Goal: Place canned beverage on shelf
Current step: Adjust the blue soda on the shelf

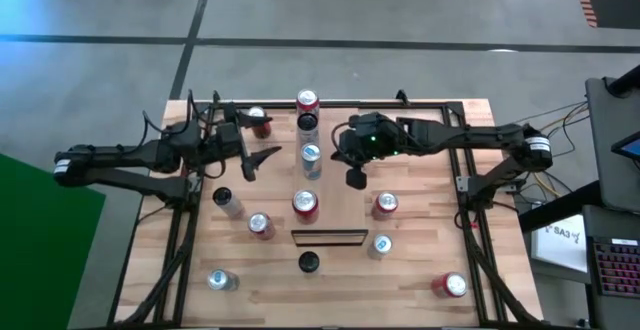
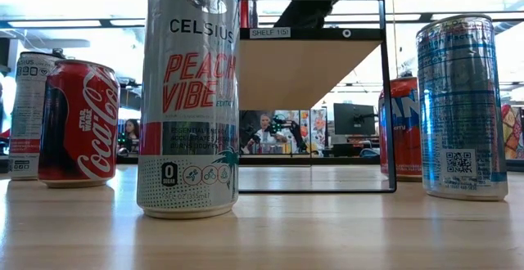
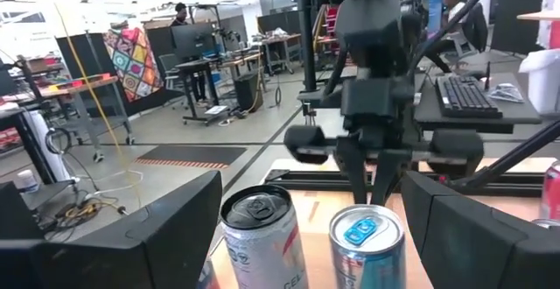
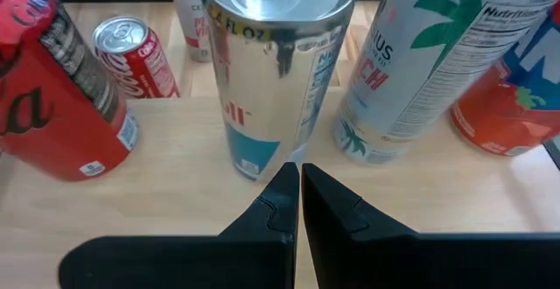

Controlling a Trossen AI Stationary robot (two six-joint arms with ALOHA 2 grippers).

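Shelf [image 1: 329,236] sits upper-centre on the wooden tabletop [image 1: 420,270] from above; the left gripper [image 1: 262,160] gapes empty beside a blue-tab can [image 1: 311,159], the right gripper [image 1: 356,178] pinched closed. Low down, a Celsius can [image 2: 191,98] fronts the shelf [image 2: 311,74]. Right wrist: closed fingers [image 4: 271,206] before a blue-tab can [image 4: 276,70].

occluded: shelf [image 2: 311,74] left end behind Celsius can [image 2: 190,98] | cropped: can top | background people blurred
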